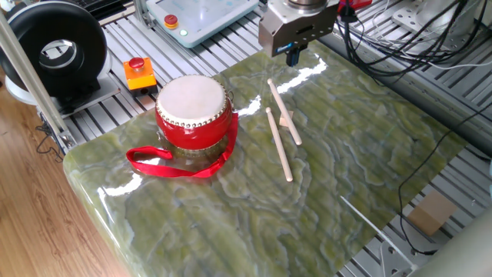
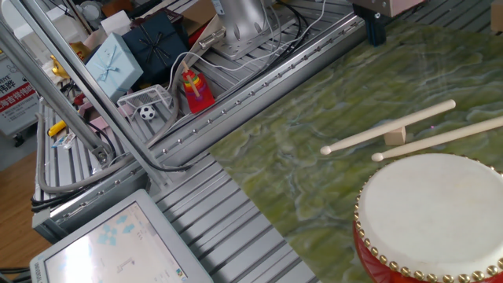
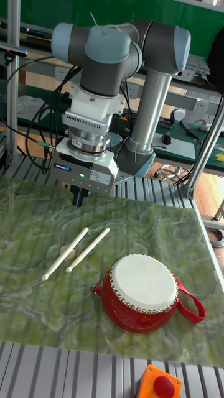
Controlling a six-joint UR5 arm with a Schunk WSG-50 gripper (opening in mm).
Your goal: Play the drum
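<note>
one fixed view: the red drum sits on the green marbled tabletop toward its left end, white skin up, its red ribbon strap trailing over the surface in front of it. two wooden drumsticks lie just beside the drum, one propped on a small wooden block. the claw hangs above the tabletop's far edge, beyond the sticks' far ends, carrying nothing; its fingers look close together, though whether they meet cannot be told. an orange box with a red button and a black round device stand off the tabletop to the left.

the other fixed view: the drum's skin and studded rim fill the lower right corner. both sticks lie above it in the picture, apart from the drum. only one dark finger of the claw reaches in at the top edge.

tall fixed view: the arm stands behind the tabletop, the claw pointing down near the far edge, behind the sticks. the drum rests near the front right, well apart from the claw.
</note>
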